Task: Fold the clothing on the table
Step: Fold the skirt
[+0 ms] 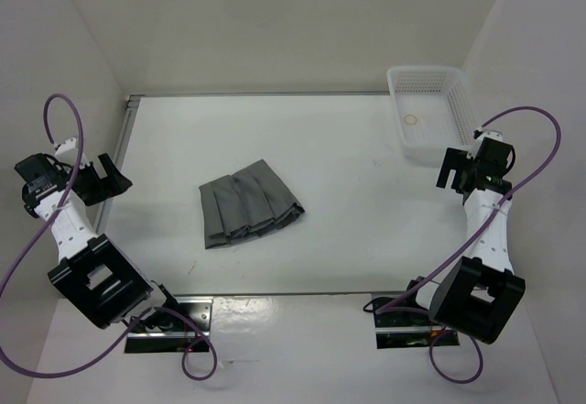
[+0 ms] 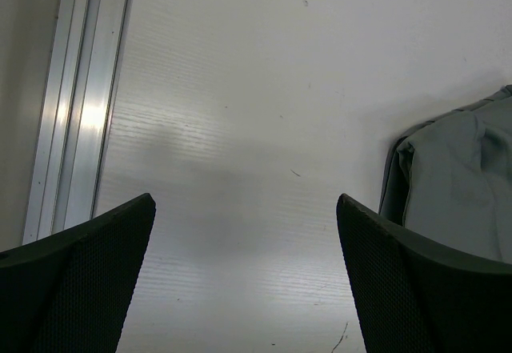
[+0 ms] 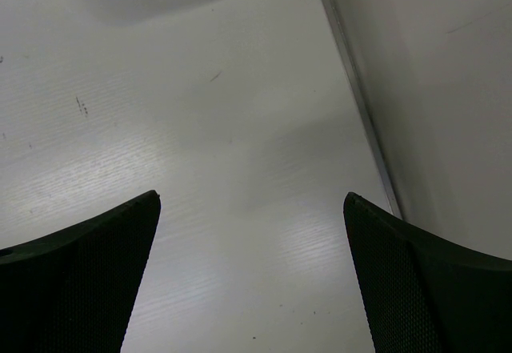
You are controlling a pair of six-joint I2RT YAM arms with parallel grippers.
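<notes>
White matte table (image 1: 366, 166), pale walls on three sides. Items are listed from the near edge outward.

1. Arm bases: two, bolted at the near edge, each trailing one purple cable (image 1: 27, 267). Only the overhead camera shows them.
2. Left gripper (image 1: 112, 177): one, at the table's left edge, fingers spread wide and holding nothing. Its wrist camera shows both dark fingers over bare tabletop, the metal rail (image 2: 76, 113) at left and a corner of grey fabric at right.
3. Right gripper (image 1: 455, 171): one, near the right edge, fingers likewise wide apart and empty. Its wrist camera takes in only tabletop, rail, side wall and the basket's edge.
4. Clothing (image 1: 249, 204): one grey pleated skirt, lying flat in a compact bundle left of table centre, between the grippers and well apart from both.
5. Basket (image 1: 430, 83): one, white mesh, at the far right corner just beyond the right gripper. Only the overhead view shows it whole. One small round item lies inside, too small to identify.
</notes>
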